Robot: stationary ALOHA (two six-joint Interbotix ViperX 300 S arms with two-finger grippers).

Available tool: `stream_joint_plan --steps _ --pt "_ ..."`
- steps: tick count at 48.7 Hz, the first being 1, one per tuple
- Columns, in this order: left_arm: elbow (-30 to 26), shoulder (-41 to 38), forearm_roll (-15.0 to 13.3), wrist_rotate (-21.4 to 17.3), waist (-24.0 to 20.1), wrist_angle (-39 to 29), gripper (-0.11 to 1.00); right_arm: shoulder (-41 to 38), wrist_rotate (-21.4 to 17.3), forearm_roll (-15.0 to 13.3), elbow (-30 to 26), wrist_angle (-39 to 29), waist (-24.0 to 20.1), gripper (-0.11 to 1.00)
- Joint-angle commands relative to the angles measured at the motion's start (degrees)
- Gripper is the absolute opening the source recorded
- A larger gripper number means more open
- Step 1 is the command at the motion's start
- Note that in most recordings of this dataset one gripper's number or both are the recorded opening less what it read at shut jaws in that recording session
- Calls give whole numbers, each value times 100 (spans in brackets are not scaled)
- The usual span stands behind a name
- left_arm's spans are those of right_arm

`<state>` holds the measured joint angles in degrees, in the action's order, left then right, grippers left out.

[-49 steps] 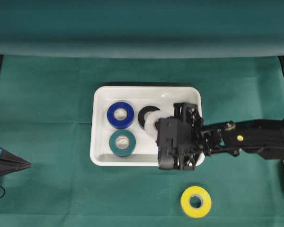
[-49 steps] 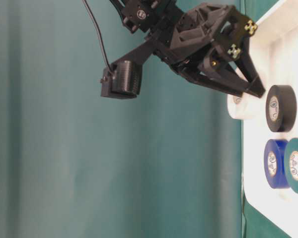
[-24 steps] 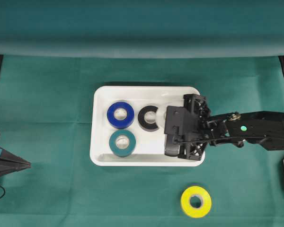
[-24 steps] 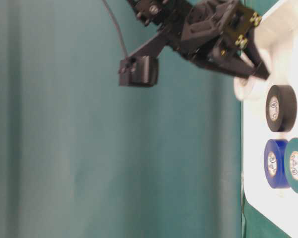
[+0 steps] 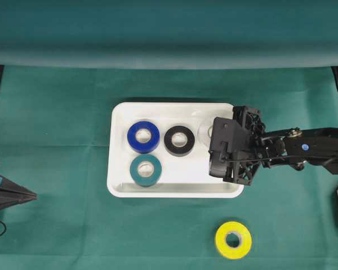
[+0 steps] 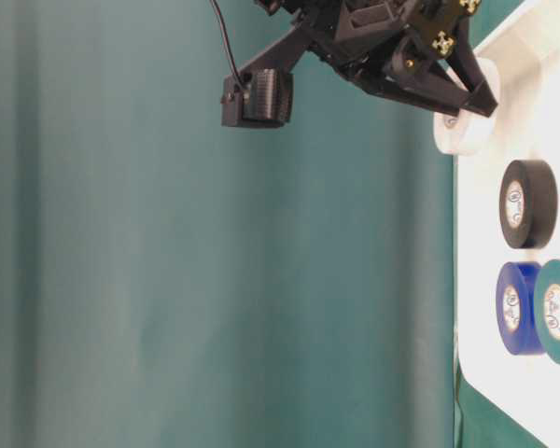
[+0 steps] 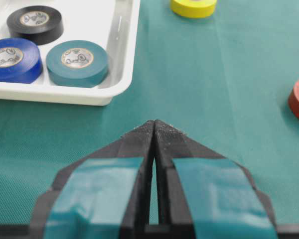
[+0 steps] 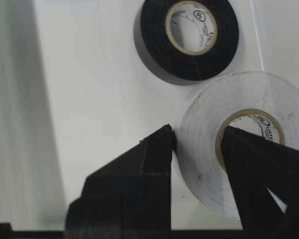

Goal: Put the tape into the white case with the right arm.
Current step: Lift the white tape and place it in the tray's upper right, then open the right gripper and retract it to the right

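My right hand (image 8: 197, 142) pinches the white tape (image 8: 239, 139), one finger in its core and one outside its wall, above the white case (image 5: 119, 185). Whether the roll touches the floor I can't quite tell. Black tape (image 5: 179, 140) lies just beside it. My left hand (image 7: 153, 130) is pressed together over the bench (image 7: 214, 74).

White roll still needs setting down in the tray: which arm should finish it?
Right. Its hand is shut on the white tape over the white case, beside the black tape. The left hand is shut, empty and off the case.
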<state>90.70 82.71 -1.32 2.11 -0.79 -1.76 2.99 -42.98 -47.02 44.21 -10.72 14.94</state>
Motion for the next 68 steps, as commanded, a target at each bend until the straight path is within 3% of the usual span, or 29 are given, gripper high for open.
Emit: stream_joint_plan --steps 1,18,23,30,46,68 --pt "-79 -53 -9 -9 -9 26 0 97 0 -18 -88 141 26 2" --pt "-70 -44 -9 -9 0 26 0 18 -26 -18 -62 281 255 5" --pt "-79 -44 -9 -9 0 26 0 18 -35 -18 -62 264 255 27" --pt "-70 -44 -9 -9 -9 26 0 26 -35 -18 -26 255 255 69" --pt "-70 -53 -9 -9 -9 26 0 158 -35 -18 193 255 264 66" --pt "-70 -44 0 -9 -9 26 0 1705 -62 9 1688 325 255 66"
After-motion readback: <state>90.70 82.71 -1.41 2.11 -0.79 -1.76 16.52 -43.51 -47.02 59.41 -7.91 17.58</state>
